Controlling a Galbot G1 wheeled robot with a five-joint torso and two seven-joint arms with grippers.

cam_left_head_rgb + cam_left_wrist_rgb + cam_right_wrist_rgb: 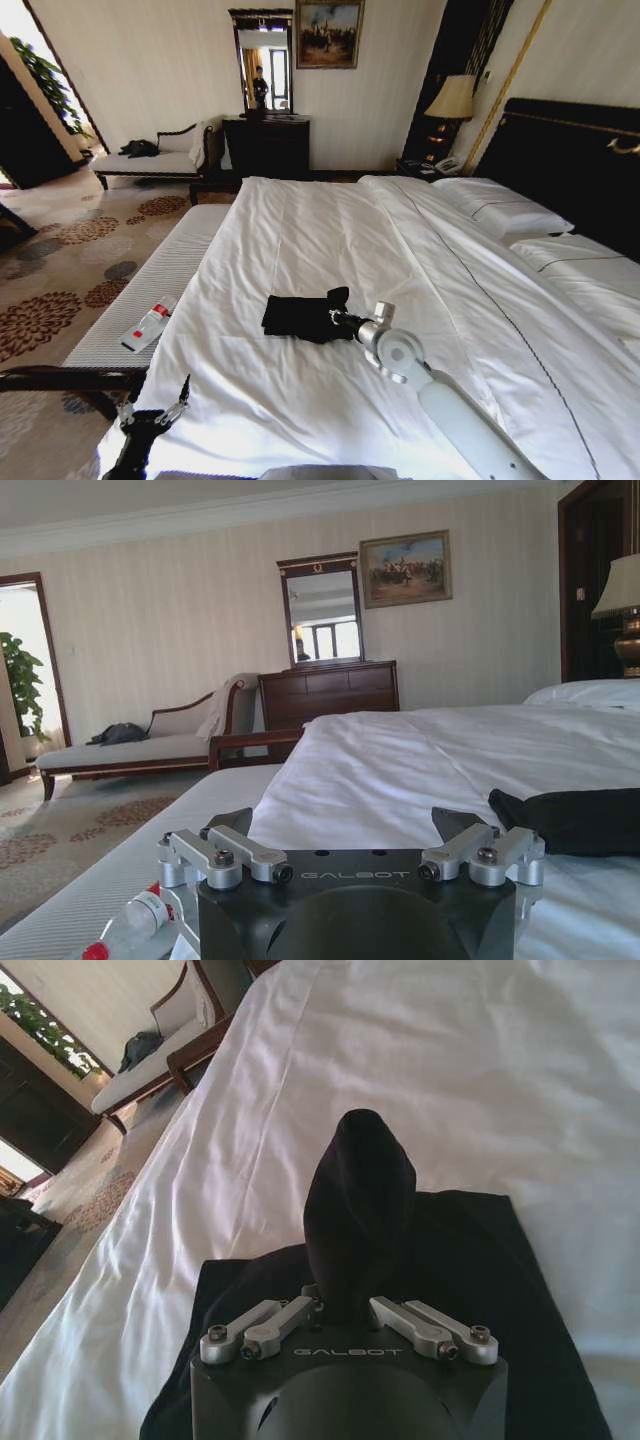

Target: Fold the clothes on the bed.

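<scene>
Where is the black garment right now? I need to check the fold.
In the head view the black garment lies mid-bed on the white duvet, near the foot; the right tool pinches its raised edge.

Right arm [470, 420]: smooth white link, round silver-grey wrist joint. Right gripper [345, 1305] and left gripper [350, 845]: matte black housing, "GALBOT" lettering, silver linkage bars fixed with dark screws. Left gripper's fingers [178, 405] thin, black with metal tips.

On the white bed [330, 250], the right gripper [335, 318] pinches a raised fold of the black garment [295, 316], while the left gripper [155, 412] hovers open at the bed's near-left corner.
</scene>
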